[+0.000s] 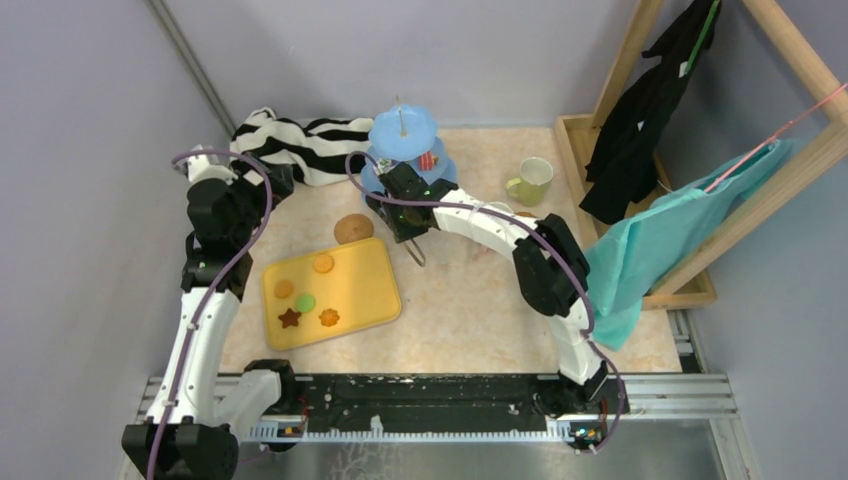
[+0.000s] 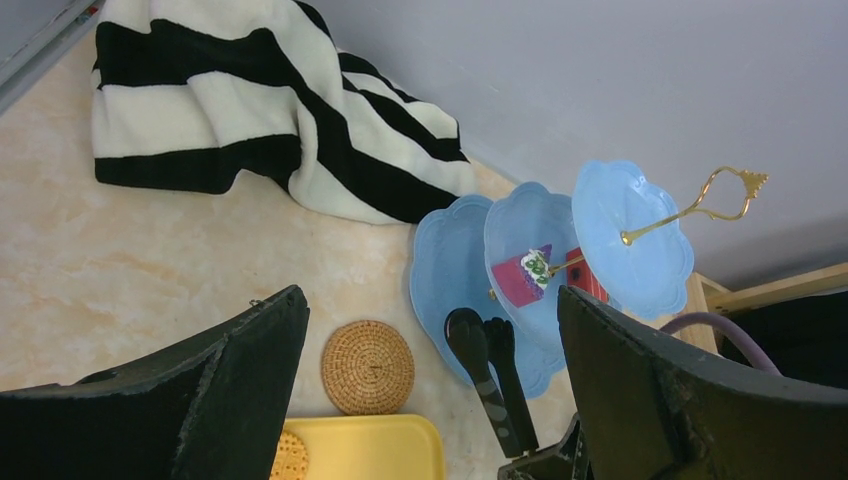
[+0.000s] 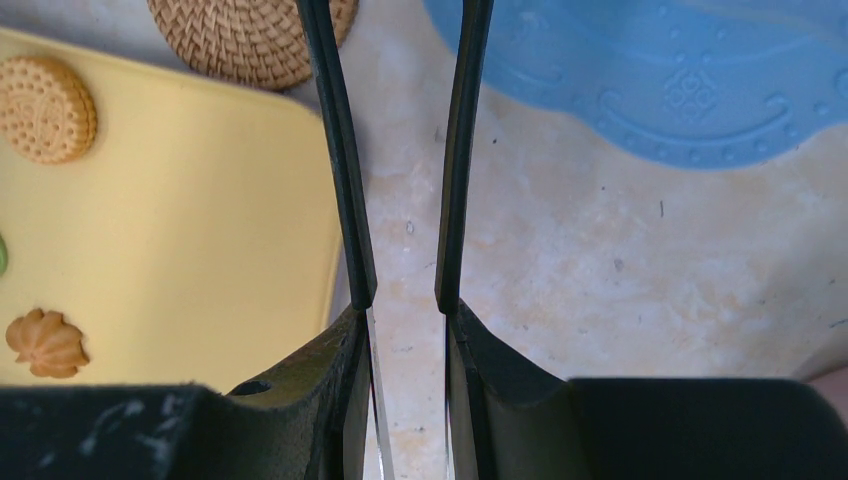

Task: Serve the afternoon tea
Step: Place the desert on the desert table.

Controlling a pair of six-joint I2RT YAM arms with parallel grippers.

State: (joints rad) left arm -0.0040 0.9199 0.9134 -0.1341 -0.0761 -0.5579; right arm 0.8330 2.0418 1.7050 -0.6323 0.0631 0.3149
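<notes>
The light-blue three-tier stand (image 1: 403, 135) stands at the back centre, with a pink cake slice (image 2: 522, 277) and a red one (image 2: 585, 278) on its middle tier. My right gripper (image 1: 405, 212) is shut on black-tipped metal tongs (image 3: 340, 150). The tong tips (image 2: 490, 370) reach over the stand's bottom tier (image 3: 640, 80) with nothing visible between them. A woven coaster (image 1: 353, 229) lies beside the yellow tray (image 1: 365, 290), which holds several cookies (image 1: 323, 263). The yellow-green cup (image 1: 532, 180) stands at the right. My left gripper (image 2: 430, 295) is open and empty, held high at the back left.
The black-and-white striped cloth (image 1: 300, 145) lies bunched at the back left. A wooden rack (image 1: 690, 290) with black and teal garments stands on the right. A white rim (image 1: 497, 208) shows behind my right arm.
</notes>
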